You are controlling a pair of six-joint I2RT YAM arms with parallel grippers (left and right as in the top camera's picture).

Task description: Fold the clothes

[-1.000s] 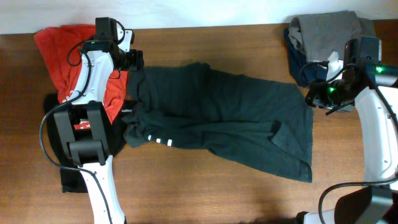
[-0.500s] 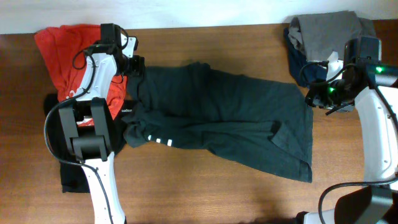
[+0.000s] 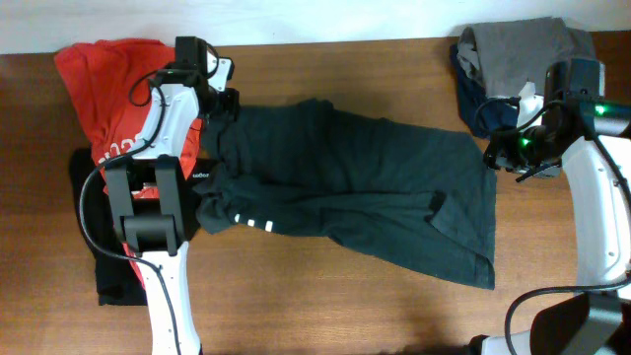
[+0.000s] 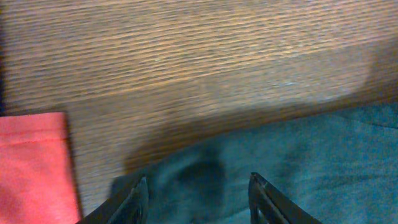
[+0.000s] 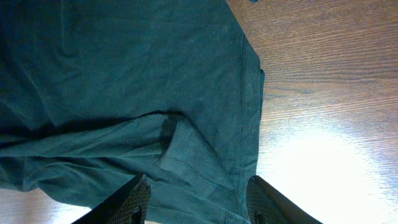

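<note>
I just slid the left pincer (image 4: 198, 186) over to the bunched edge of the black T-shirt (image 3: 375, 187). Jaws narrowing but not pinching yet, cloth right between them. The right pincer (image 5: 198, 199) hangs spread, hem just under it. Grab's next, I reckon.

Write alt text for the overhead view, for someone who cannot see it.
A dark T-shirt lies crumpled across a wooden table, the left pincer at its upper left corner and the right pincer at its right edge. A red garment lies at far left, and a grey and navy pile at top right.
</note>
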